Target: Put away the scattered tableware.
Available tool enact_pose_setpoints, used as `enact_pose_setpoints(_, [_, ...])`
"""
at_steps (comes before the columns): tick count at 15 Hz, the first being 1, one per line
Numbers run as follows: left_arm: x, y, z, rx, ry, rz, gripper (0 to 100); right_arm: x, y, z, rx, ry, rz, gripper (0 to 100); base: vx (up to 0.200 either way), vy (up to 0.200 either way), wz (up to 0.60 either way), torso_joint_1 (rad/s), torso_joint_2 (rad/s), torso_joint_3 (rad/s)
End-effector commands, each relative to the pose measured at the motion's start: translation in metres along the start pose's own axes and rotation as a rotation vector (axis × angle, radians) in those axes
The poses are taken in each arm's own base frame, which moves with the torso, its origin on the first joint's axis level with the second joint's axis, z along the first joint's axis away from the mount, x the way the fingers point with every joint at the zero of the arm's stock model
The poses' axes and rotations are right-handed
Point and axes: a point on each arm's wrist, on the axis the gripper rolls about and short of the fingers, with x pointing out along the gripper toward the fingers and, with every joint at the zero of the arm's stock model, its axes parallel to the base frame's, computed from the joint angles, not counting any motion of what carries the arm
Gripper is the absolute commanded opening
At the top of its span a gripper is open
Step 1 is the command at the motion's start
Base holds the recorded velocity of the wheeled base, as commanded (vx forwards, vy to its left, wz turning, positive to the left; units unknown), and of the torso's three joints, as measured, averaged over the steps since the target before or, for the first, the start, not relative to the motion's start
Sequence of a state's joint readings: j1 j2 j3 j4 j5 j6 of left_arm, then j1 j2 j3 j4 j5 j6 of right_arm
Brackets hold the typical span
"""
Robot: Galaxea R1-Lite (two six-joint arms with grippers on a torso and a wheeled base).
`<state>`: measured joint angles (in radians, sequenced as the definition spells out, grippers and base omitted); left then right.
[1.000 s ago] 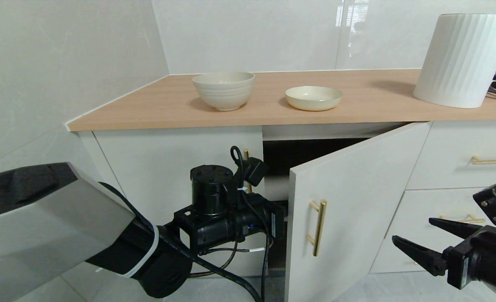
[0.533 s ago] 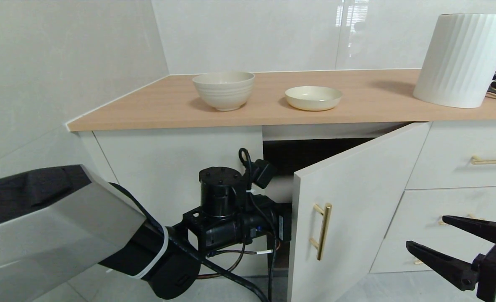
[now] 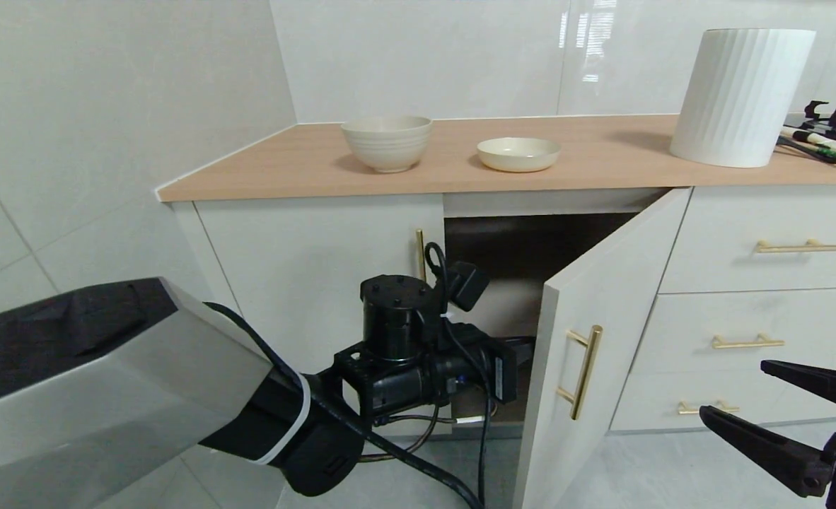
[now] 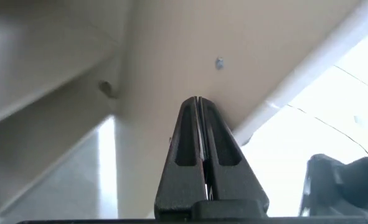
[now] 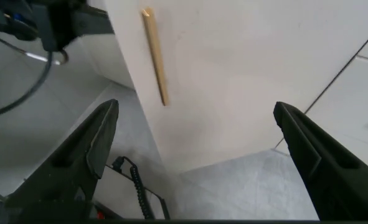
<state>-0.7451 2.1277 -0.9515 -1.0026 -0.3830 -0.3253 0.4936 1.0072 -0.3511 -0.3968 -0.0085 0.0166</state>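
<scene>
The door (image 3: 602, 283) swings wider off the cupboard (image 3: 524, 240), and the left arm (image 3: 418, 353) goes along with it, wrist tucked in at the opening. Our own view has pulled back too, so the bench (image 3: 305, 170) only seems to slide. The right jaws have moved higher and farther right.

The left jaws are pressed flat together with nothing between them, facing pale inner panels of the cupboard. The right jaws are spread wide and empty, low down outside the door, with its handle (image 3: 582, 371) across from them.

Now the relation that counts: both pieces sit up on the bench, well above either set of jaws. The bowl (image 3: 387, 141) stands left, over the shut door, on the left arm's side. The dish (image 3: 518, 153) lies just right of it, above the open cupboard, apart from the bowl. The dish looks empty; we cannot see to the bowl's bottom. The cupboard is dark inside, so we cannot tell what it holds. We judge that the free right jaws must rise a long way to reach the dish.
</scene>
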Motion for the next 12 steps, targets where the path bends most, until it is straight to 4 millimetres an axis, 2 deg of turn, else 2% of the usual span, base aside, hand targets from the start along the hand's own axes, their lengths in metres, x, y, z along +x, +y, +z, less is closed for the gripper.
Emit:
enact_pose_setpoints(1, [0.009,-0.003,0.001,-0.005,0.014,-0.007,0,-0.004,0.000,0.000,-0.002,-0.014,0.003,100,0.000,0.000,0.00,0.000,0.00,0.000])
enact_pose_setpoints(6, [0.020,-0.009,0.010,-0.014,0.050,0.002,0,-0.009,0.001,0.004,0.000,-0.048,0.006,100,0.000,0.000,0.00,0.000,0.00,0.000])
enact_pose_setpoints(7, [0.024,-0.012,0.016,-0.016,0.053,0.006,0,-0.010,0.001,0.005,0.000,-0.055,0.007,100,0.000,0.000,0.00,0.000,0.00,0.000])
enact_pose_setpoints(10, [0.036,-0.017,0.028,-0.020,0.074,0.012,0,-0.015,0.001,0.007,0.000,-0.080,0.005,100,-0.200,0.000,0.00,0.009,0.01,-0.002])
enact_pose_setpoints(12, [0.044,-0.017,0.030,-0.020,0.076,0.024,0,-0.017,0.001,0.008,0.000,-0.092,0.007,100,0.000,0.000,0.00,0.000,0.00,0.000])
